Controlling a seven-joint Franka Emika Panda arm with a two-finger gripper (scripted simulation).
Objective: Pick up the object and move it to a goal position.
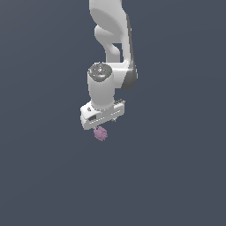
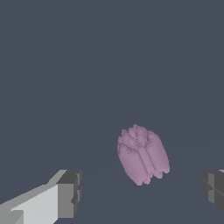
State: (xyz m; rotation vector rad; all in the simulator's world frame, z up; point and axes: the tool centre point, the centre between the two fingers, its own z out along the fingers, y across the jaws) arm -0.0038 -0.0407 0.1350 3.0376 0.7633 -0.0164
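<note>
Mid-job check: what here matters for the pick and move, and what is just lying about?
For the job:
- purple-pink berry-like cluster, ungrasped
- tool, open, fingers on either side of the cluster

Lying about:
- nothing else shows; only the plain grey surface

Flat dark blue-grey ground [image 1: 39, 176] fills both views edge to edge. Plain, uniform colour, no markings. Faint lighter streaks across it in wrist view.
</note>
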